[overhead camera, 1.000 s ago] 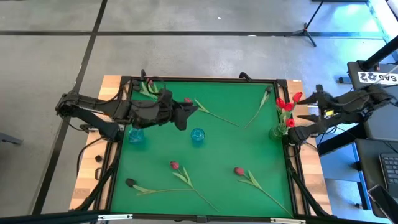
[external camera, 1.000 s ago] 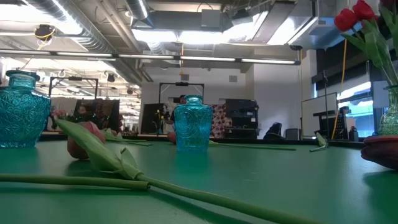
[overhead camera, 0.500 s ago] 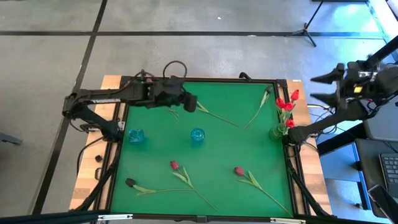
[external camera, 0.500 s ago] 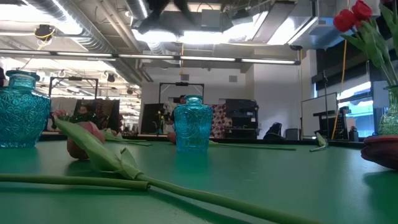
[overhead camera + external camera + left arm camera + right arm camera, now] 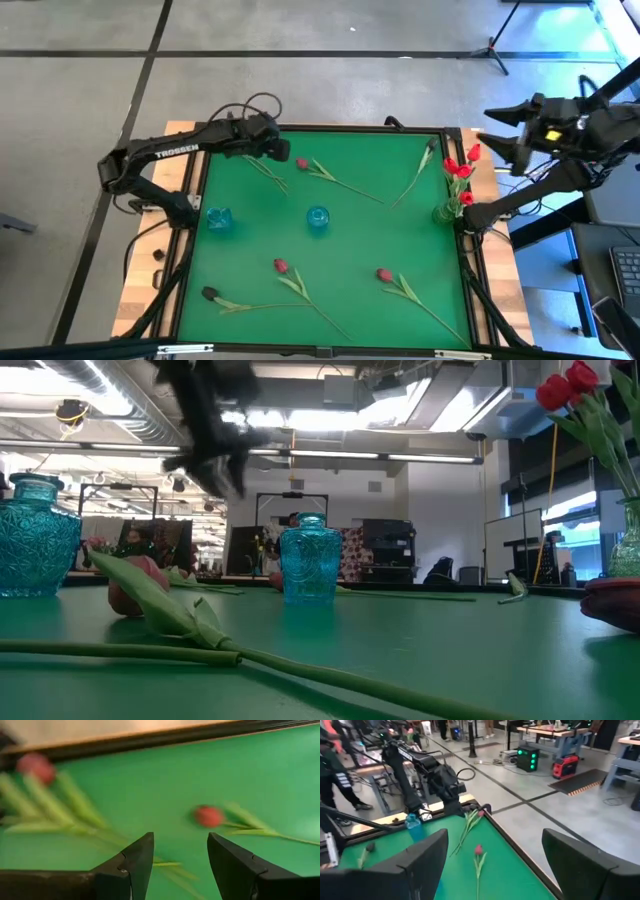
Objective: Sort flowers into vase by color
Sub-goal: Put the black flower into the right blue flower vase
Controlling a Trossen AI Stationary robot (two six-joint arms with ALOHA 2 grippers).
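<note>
left hand (image 5: 284, 152) open — above tulip (image 5: 303, 165) (far edge) | right hand (image 5: 497, 129) open

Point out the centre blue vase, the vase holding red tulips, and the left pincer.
Centre blue vase (image 5: 317, 219), high view, on its rim.
Vase holding red tulips (image 5: 446, 212), high view, on its base.
Left pincer (image 5: 180, 855), left wrist view, midway between its open fingertips.
</note>
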